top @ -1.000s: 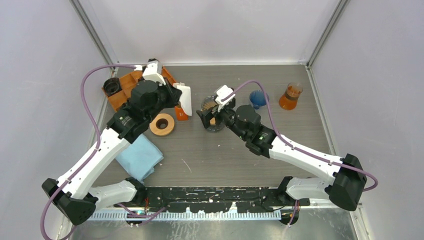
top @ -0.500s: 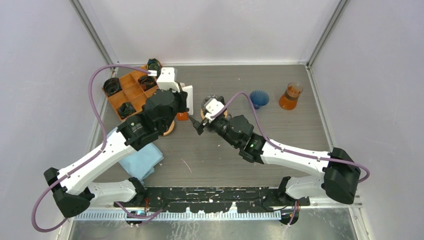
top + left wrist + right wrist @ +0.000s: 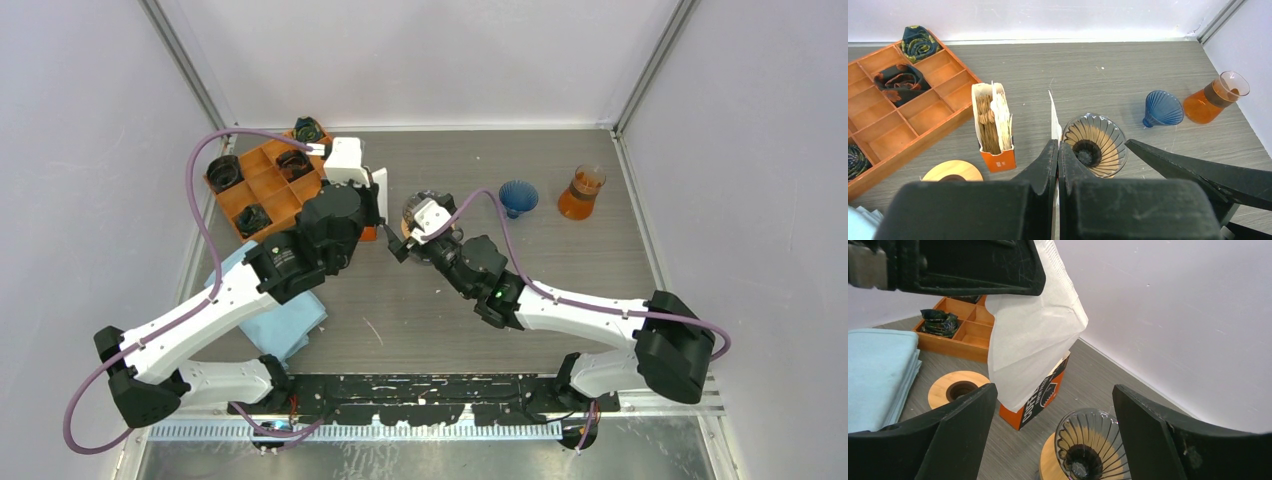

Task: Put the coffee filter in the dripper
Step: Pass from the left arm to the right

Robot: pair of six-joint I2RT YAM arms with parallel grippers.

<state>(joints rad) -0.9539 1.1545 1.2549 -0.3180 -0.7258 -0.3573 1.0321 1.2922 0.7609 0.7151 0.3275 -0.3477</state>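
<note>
Grey desk (image 3: 560, 270), seven items on it.
Compartment tray (image 3: 262, 183) at 10 o'clock; filter box (image 3: 998, 150), wooden ring (image 3: 952, 171), glass dripper (image 3: 1095, 145) near centre; blue cone (image 3: 518, 197), amber flask (image 3: 581, 193) at 2 o'clock; folded cloth (image 3: 290, 322) at 8 o'clock.

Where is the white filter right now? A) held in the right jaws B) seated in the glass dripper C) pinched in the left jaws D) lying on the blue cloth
C: the left gripper has its jaws shut on the coffee filter, held up outside the glass dripper.
</note>
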